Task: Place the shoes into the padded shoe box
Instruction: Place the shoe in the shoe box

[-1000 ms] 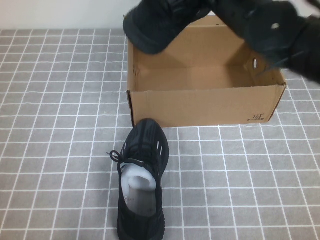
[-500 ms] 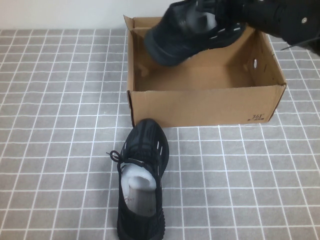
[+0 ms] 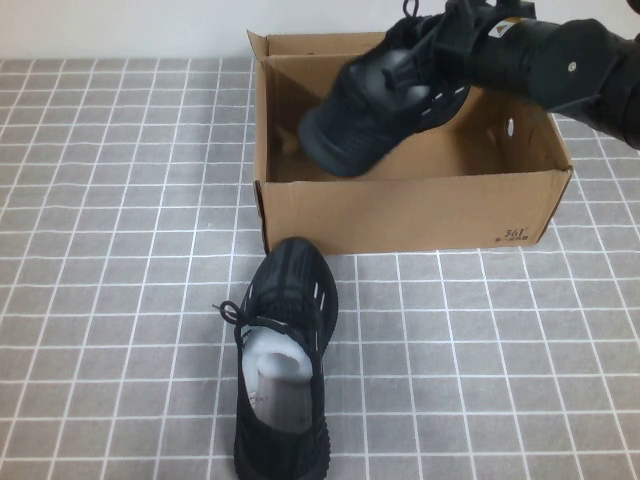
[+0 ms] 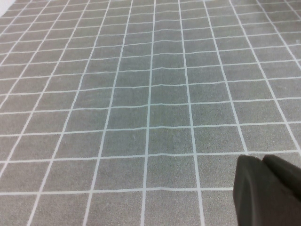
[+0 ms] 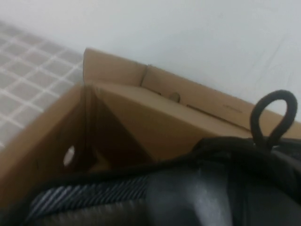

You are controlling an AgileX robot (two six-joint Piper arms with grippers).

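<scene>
One black sneaker (image 3: 375,100) hangs heel-down over the open brown shoe box (image 3: 400,212), its heel inside the box near the left wall. My right gripper (image 3: 462,40) reaches in from the upper right and is shut on that sneaker's middle. In the right wrist view the sneaker (image 5: 188,188) fills the foreground, with the box's inner corner (image 5: 122,108) behind it. The other sneaker (image 3: 283,350), stuffed with white paper, lies on the table in front of the box, toe towards it. My left gripper (image 4: 262,162) is shut and empty above the tiled cloth, out of the high view.
The box stands on a grey cloth with white grid lines (image 3: 100,300). A white wall runs behind the box. The box's right wall has a small round hole (image 3: 510,127). A lace loop (image 5: 275,115) sticks up from the held sneaker.
My right gripper has carried the sneaker from above the box's back left corner rightwards and down, so its heel now dips into the box. The sneaker on the table has not moved.
</scene>
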